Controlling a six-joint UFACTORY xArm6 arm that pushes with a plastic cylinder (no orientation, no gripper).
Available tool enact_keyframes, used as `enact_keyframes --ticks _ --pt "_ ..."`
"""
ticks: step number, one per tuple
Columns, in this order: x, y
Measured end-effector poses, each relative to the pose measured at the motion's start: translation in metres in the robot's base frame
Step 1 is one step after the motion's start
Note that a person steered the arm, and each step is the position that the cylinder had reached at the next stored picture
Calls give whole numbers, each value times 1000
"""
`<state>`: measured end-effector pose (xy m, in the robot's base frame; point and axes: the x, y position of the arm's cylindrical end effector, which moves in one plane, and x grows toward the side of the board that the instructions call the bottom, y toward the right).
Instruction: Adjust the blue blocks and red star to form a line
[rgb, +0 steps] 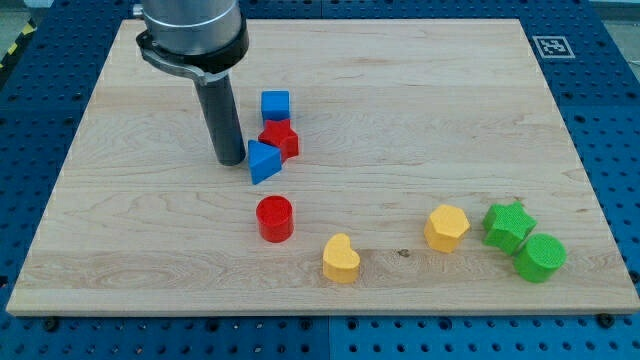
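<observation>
Surface: a pale wooden board (400, 90) with visible grain, filling most of the view.
Underneath: a blue perforated bench (610, 120) showing past every edge of the board, dotted with rows of small holes.
Marker: a black-and-white square tag (552, 46) at the board's top right corner.
Top left: a strip of yellow-black hazard tape (14, 52).
Light: even and bright, with soft shadows.

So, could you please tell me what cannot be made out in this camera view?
- Arm above the rod: cut off by the view's top edge.
- Red star: its lower left is covered by the blue wedge; touching the blue cube or not, unclear.
- My tip: beside the wedge's left; contact cannot be told.
- Corner marker: too small to read.
</observation>
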<state>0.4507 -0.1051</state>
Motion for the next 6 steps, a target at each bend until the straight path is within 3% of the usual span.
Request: enact_keyframes --ticks 6 --pt "25 21"
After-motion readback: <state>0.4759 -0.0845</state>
